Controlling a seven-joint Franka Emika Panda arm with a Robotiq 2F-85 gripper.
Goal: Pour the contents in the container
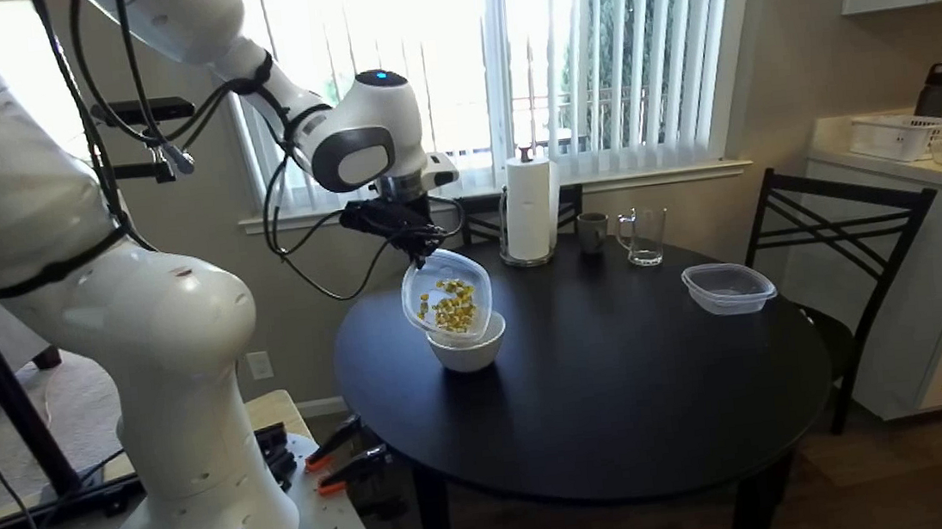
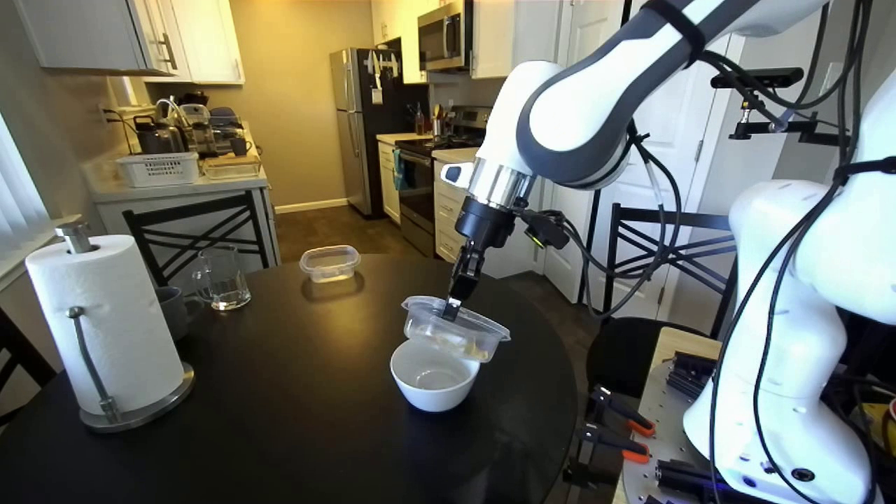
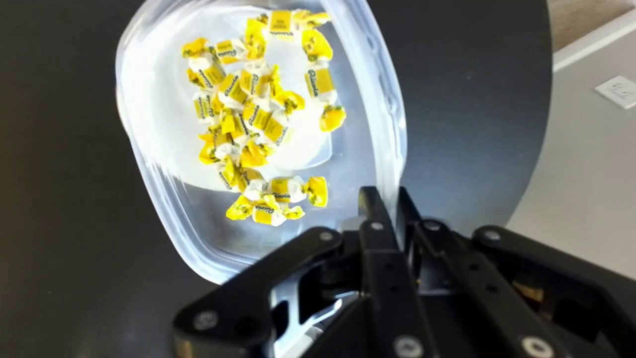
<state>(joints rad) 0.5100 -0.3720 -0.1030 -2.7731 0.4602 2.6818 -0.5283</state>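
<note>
Because the low end of the clear squarish plastic tub [image 2: 465, 332], pinched in the near-closed black claw [image 3: 387, 196], hangs toward two o'clock of the round white bowl [image 2: 434, 386] in an exterior view, the tub's yellow-and-white wrapped candies [image 3: 256, 117] might spill outside.

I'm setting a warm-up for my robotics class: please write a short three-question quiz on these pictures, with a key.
1. Multiple choice: how does the gripper hold the clear tub? (a) level (b) tilted (c) upside down
2. True or false: the wrapped yellow-and-white candies lie inside that tub.
3. Short answer: which vessel shows beneath the tub?
Key: 1 b; 2 true; 3 the white bowl.
</note>
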